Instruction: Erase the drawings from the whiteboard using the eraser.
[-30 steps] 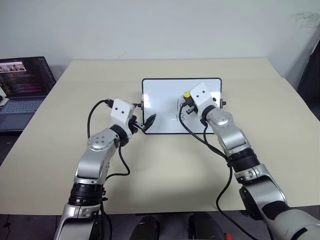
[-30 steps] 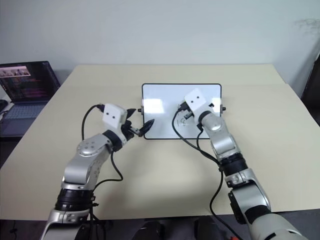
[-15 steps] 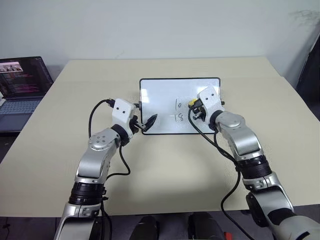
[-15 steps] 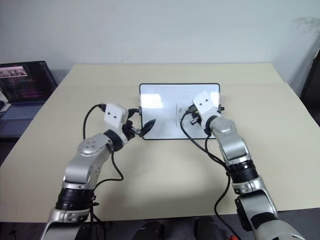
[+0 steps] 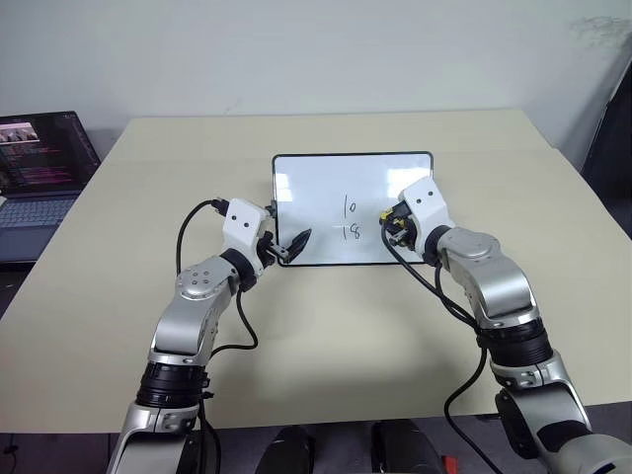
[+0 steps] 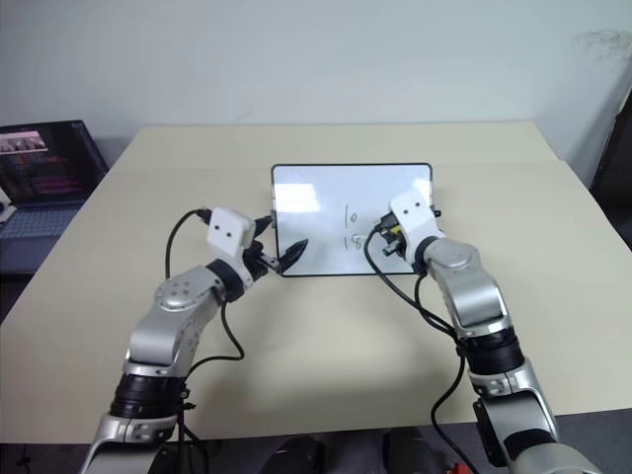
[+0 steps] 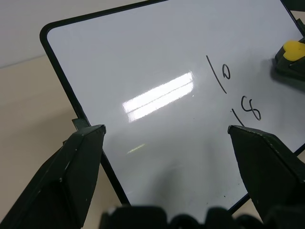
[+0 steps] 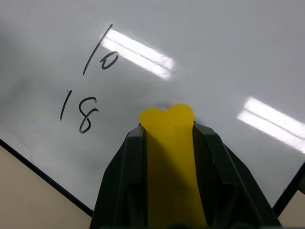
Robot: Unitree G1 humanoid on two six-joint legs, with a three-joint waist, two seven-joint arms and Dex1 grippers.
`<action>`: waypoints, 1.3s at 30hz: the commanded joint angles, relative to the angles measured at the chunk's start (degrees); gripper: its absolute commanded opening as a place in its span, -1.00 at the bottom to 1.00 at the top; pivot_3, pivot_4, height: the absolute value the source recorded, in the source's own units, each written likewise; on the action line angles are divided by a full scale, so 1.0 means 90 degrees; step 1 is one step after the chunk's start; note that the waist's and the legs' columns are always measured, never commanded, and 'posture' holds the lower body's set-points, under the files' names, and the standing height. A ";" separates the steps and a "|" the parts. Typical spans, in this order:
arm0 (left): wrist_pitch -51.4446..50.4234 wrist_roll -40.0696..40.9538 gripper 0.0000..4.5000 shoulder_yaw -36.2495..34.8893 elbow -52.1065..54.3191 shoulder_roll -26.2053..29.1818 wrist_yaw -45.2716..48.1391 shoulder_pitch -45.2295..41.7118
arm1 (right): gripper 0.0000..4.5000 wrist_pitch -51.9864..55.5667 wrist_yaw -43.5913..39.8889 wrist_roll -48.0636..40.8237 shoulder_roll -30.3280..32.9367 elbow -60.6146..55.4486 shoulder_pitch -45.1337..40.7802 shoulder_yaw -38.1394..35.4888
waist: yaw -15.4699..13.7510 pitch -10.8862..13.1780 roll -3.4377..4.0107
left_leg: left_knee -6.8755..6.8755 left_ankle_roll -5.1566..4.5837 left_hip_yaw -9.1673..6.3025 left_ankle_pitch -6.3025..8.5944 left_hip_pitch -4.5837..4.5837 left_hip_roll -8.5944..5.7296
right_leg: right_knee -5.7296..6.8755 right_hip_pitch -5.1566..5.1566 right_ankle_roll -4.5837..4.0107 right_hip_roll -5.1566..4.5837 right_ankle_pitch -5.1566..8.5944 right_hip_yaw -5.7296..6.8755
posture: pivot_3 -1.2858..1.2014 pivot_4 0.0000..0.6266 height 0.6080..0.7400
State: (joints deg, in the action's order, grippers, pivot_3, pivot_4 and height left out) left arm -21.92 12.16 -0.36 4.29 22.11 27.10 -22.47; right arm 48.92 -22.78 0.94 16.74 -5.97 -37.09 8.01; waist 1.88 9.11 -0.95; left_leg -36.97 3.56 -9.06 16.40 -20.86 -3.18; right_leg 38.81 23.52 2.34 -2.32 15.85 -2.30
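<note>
The whiteboard stands propped up at the middle of the table, black-framed and glossy. On it are the drawings, "10" above "18", in thin black marker. My right gripper is shut on the yellow eraser, whose tip rests on the board just right of the numerals. My left gripper stands open at the board's lower left corner. The board's left edge runs between its two spread fingers.
An open laptop sits off the table's far left corner. The beige table stretches wide around the board on every side. A small black knob sticks out of the board's right side by my right wrist.
My right gripper has drawn back to the right and toward me with the eraser, uncovering "10" and "18". The left gripper has kept still.
</note>
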 commanded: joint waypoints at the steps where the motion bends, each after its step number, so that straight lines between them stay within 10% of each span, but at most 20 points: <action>1: 0.0083 -0.0014 1.00 -0.0030 0.0283 0.0044 0.0041 -0.0066 | -0.56 -0.0093 0.0035 -0.0032 0.0050 -0.0204 -0.0036 -0.0056 | 0.0000 0.0000 0.0000 | 0.0000 0.0000 0.0000 0.0000 0.0000 0.0000 | 0.0000 0.0000 0.0000 0.0000 0.0000 0.0000 | 0.03 -0.52 1.00; 39: -0.0159 0.0042 1.00 -0.0211 0.0697 0.0101 -0.0054 0.0230 | -0.56 -0.3413 0.0797 0.0772 -0.1487 0.3225 -0.1570 0.0676 | 0.0018 0.0001 0.0002 | 0.0001 0.0001 0.0003 0.0000 0.0001 0.0001 | 0.0005 0.0007 -0.0001 0.0001 0.0000 -0.0002 | 0.03 -0.52 1.00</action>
State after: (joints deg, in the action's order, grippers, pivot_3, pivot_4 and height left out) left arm -23.61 12.26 -0.97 8.00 22.44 26.87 -20.18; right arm 19.65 -16.03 7.21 3.34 23.22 -49.35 14.17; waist 2.04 9.13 -0.94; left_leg -36.96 3.57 -9.04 16.40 -20.86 -3.18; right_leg 38.85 23.58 2.33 -2.31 15.84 -2.32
